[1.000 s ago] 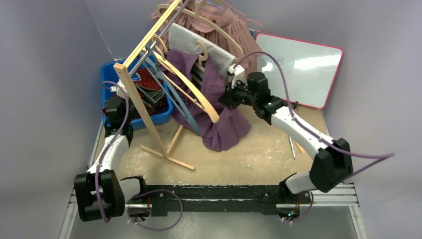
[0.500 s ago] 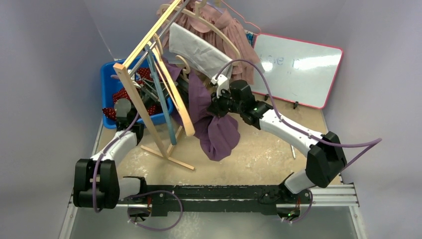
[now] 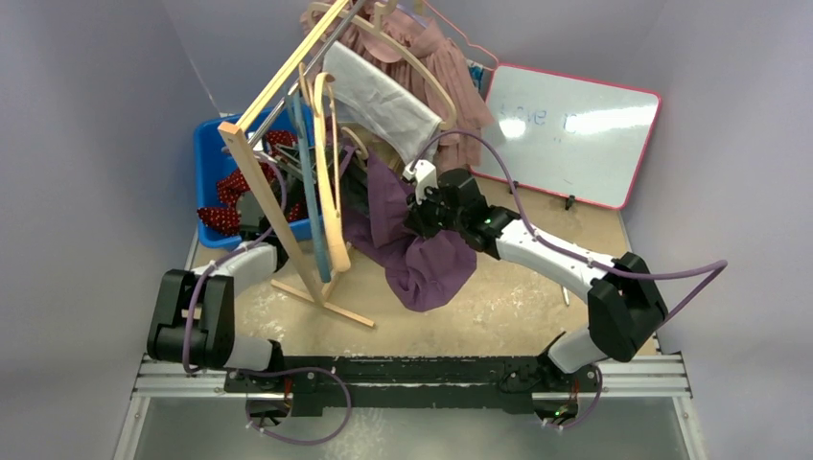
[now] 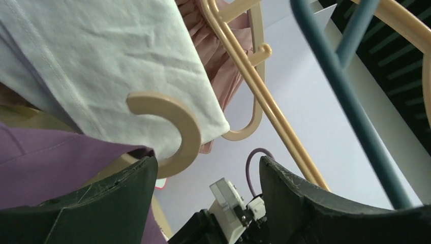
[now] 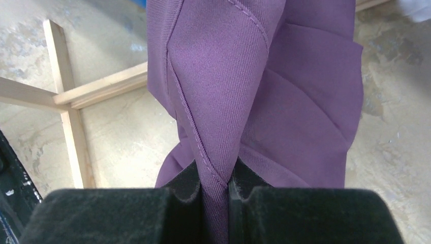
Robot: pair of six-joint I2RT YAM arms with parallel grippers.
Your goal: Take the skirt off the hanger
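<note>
At the far left, against the wall, a blue bin (image 3: pixel 213 144) is sitting behind the wooden rack (image 3: pixel 257 182), whose foot is spreading across the table (image 3: pixel 518 297). Our left gripper (image 4: pixel 206 170) is pointing up among the hangers (image 3: pixel 326 192), its jaws standing apart, with a tan hook (image 4: pixel 175 129) just above one of them and nothing between them. Just right of the rack, the purple skirt (image 3: pixel 427 264) is hanging down, its top hidden and its hem bunching on the table. Our right gripper (image 5: pixel 216 190) is pinching a fold of it tight. Beyond it, we are seeing bare tabletop running to the whiteboard (image 3: pixel 575 134), which is leaning at the back wall, on the right.
</note>
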